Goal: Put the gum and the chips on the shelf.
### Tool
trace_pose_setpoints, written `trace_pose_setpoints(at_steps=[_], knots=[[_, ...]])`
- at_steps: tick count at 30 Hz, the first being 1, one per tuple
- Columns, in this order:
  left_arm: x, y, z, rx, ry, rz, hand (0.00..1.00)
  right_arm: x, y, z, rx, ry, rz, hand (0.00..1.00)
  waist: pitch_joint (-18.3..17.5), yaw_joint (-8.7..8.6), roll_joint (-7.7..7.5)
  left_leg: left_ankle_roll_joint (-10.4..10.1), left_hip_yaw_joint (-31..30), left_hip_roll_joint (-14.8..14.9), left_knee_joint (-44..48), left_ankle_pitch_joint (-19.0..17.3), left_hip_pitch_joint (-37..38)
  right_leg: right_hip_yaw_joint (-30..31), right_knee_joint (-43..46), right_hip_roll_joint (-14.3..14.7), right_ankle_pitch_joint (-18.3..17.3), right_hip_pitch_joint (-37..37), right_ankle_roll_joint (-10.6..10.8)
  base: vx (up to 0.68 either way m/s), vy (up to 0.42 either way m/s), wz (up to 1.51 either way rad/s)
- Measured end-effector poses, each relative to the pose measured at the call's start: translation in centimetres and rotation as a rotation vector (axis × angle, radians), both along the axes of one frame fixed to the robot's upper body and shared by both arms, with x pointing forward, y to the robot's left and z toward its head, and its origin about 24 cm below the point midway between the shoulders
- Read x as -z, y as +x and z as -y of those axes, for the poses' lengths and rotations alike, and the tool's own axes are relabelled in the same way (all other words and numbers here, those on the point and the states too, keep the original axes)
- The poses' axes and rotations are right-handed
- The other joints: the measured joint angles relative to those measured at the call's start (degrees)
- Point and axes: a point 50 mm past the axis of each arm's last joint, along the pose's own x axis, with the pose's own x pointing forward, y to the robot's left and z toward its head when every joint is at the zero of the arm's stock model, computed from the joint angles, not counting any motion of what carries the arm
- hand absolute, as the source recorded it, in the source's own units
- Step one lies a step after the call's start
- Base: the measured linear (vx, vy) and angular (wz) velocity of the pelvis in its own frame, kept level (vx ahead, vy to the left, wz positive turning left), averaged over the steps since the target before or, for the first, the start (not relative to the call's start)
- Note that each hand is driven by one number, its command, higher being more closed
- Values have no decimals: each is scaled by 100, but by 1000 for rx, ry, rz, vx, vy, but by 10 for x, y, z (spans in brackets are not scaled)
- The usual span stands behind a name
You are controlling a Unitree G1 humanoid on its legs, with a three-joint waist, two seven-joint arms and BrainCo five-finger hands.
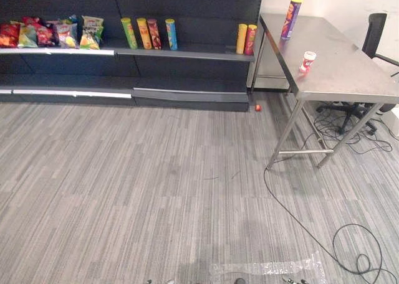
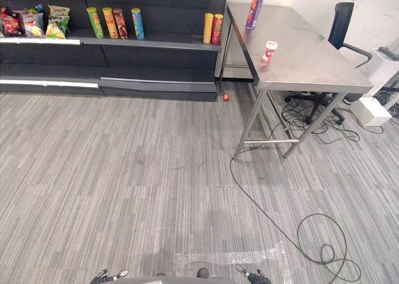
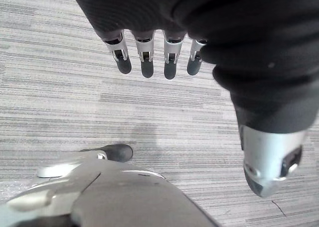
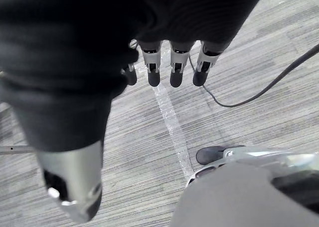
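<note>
- The left hand [image 3: 169,62] and the right hand [image 4: 177,70] both hang over the carpet, fingers straight and slack, thumbs apart, holding nothing.
- The gum [image 1: 307,61], a small white-and-red pot, stands near the edge of the table [image 1: 340,66] that is closest to the shelf [image 1: 187,51].
- The chips [image 1: 290,17], a tall purple can, stand by the far corner along that same edge.
- The shelf board holds a yellow can and a red can between the row of four cans [image 1: 148,33] and its right end.
- Both things look well out of reach, so I'd walk up to the table first.
- Then grip the can round its middle and keep it upright.
</note>
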Motion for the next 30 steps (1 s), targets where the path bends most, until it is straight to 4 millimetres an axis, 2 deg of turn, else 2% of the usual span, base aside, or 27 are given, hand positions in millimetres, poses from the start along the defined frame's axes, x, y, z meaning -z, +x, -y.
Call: trace_pose_setpoints(at_steps=[1, 2, 3, 4, 5, 7, 9, 10, 11, 12, 13, 14, 15, 16, 17, 18, 19, 20, 21, 22, 23, 24, 25, 26, 27, 28, 30], knots=[[-1, 2, -1, -8, 2, 9, 0, 0, 2, 0, -2, 1, 6, 0, 80, 4, -24, -31, 2, 34, 358, -190, -133, 4, 193, 0, -124, -43, -14, 11, -54, 0], [-2, 5, -2, -32, 2, 27, 0, -1, 4, 0, -3, -2, 13, 0, 192, 9, -2, -113, 4, 158, 1086, -562, -373, 14, 510, 40, -373, -82, -91, 11, -64, 1], [-2, 2, -4, -67, -2, 34, 0, -1, 2, -1, -4, 1, 10, 0, 261, 23, -27, -219, 107, 268, 1919, -748, -594, 17, 711, 56, -576, -38, -158, 13, -66, 7], [-3, 3, -8, -93, 0, 44, 0, 0, 0, -3, 1, 6, 5, 0, 290, 19, -82, -225, 169, 301, 2513, -742, -808, 17, 784, 32, -639, 29, -194, 64, -73, 6], [-5, 7, -10, -122, -2, 71, 0, 0, 0, -3, -1, 7, 2, 0, 380, 57, -134, -313, 275, 425, 3599, -763, -1259, 32, 857, -1, -740, 208, -239, 82, -74, -1], [-4, 5, -6, -164, -19, 76, 0, 1, -6, -2, 6, 5, -12, 0, 433, 142, -101, -289, 296, 657, 3972, -918, -1792, 53, 870, -24, -921, 479, -197, 142, -37, -4], [-4, 4, -5, -176, -23, 78, 0, 1, -5, -1, 6, 4, -14, 0, 435, 154, -81, -323, 285, 672, 3581, -866, -1991, 69, 880, -99, -998, 541, -138, 163, 60, -10], [-3, 3, -2, -201, -36, 79, 0, 0, -3, 0, 3, 1, -9, 0, 440, 178, -65, -337, 277, 638, 2775, -595, -2152, 199, 922, -226, -1112, 557, -54, 260, 125, -27], [-3, 1, -2, -211, -39, 76, 0, 0, -1, 0, 2, 0, -5, 0, 436, 191, -43, -350, 262, 629, 2383, -438, -2190, 230, 924, -268, -1149, 566, -16, 355, 178, -36], [-1, -2, 1, -220, -47, 69, 0, -1, 2, 4, 0, -9, 3, 0, 443, 195, 32, -444, 221, 641, 1539, -97, -2190, 304, 919, -307, -1246, 636, 85, 280, 155, -26], [-1, -4, 4, -222, -55, 64, 0, -2, 2, 7, -1, -17, 3, 0, 452, 198, 119, -479, 161, 664, 1171, 58, -2190, 340, 916, -306, -1305, 680, 142, 384, 251, -28], [1, -7, 12, -232, -76, 56, 0, -3, 2, 14, -2, -35, 3, 0, 501, 206, 304, -456, 137, 703, 694, 235, -2188, 402, 909, -307, -1438, 837, 246, 438, 327, -28], [2, -11, 14, -239, -84, 46, 0, -3, 1, 17, -4, -43, -3, 0, 517, 246, 368, -408, 155, 718, 719, 616, -2200, 495, 924, -407, -1598, 1020, 349, 558, 422, -40], [3, -18, 13, -242, -83, 29, 0, -2, 1, 14, -4, -34, -6, 0, 445, 326, 293, -334, 213, 570, 954, 911, -2182, 579, 918, -610, -1734, 1106, 379, 598, 392, -53], [3, -21, 8, -245, -72, 23, 0, -2, 4, 10, -4, -25, -1, 0, 353, 383, 165, -253, 305, 397, 1193, 967, -2219, 693, 924, -839, -1806, 1130, 361, 509, 278, -62], [2, -24, 2, -258, -59, 16, 0, -2, 10, 3, -8, -6, 13, 0, 229, 381, -18, -96, 350, 184, 1521, 864, -2347, 880, 1035, -1057, -1736, 1068, 368, 428, 174, -49], [2, -25, 0, -262, -53, 14, 0, -2, 13, -1, -9, 3, 22, 0, 193, 377, -75, 38, 386, 109, 1682, 753, -2400, 996, 1161, -1161, -1687, 998, 386, 531, 246, -31], [1, -25, -3, -267, -46, 11, 0, -1, 18, -8, -2, 22, 37, 0, 152, 374, -155, 170, 511, 3, 1985, 464, -2399, 1213, 1528, -1319, -1581, 883, 447, 534, 262, -21], [1, -26, -4, -270, -46, 8, 0, -1, 19, -11, 22, 34, 43, 0, 91, 381, -170, 319, 642, -54, 2250, 172, -2310, 1461, 2016, -1403, -1420, 750, 444, 656, 336, -23], [1, -25, -4, -268, -45, 9, 0, -1, 19, -12, 26, 42, 47, 0, 75, 388, -172, 370, 688, -87, 2326, 38, -2209, 1578, 2349, -1439, -1289, 668, 422, 558, 270, -21], [1, -23, -4, -265, -45, 17, 0, -2, 22, -14, 21, 54, 58, 0, 65, 378, -173, 455, 749, -167, 2351, -172, -1959, 1630, 3071, -1506, -904, 471, 416, 651, 317, -10], [0, -18, -4, -259, -45, 33, 0, -2, 24, -16, 20, 62, 67, 0, 49, 352, -151, 512, 751, -230, 2274, -339, -1693, 1625, 3902, -1551, -268, 148, 395, 497, 245, -3], [-1, -15, -4, -254, -45, 43, 0, -3, 26, -16, 21, 64, 76, 0, 48, 339, -141, 548, 750, -253, 2178, -394, -1541, 1622, 4295, -1585, 106, -13, 451, 445, 211, 1], [-2, -9, -4, -240, -47, 63, 0, -3, 28, -18, 20, 72, 85, 0, 77, 303, -97, 613, 730, -307, 1991, -469, -1193, 1547, 5189, -1658, 240, -359, 487, 324, 142, 0], [-2, -4, -4, -225, -47, 72, 0, -4, 29, -17, 21, 70, 94, 0, 74, 284, -93, 625, 698, -358, 1776, -482, -894, 1350, 5740, -1736, 144, -614, 341, 457, 156, 11], [-4, 6, -3, -191, -45, 87, 0, -5, 31, -14, 31, 62, 106, 0, 109, 230, -37, 631, 589, -374, 1362, -487, -348, 817, 6163, -1805, -181, -854, 223, 438, 101, 10], [-4, 12, 0, -157, -48, 96, 0, -5, 30, -10, 42, 51, 109, 0, 124, 223, 9, 621, 551, -333, 969, -495, 197, 294, 6193, -1796, -653, -1040, 147, 387, 34, 2]])
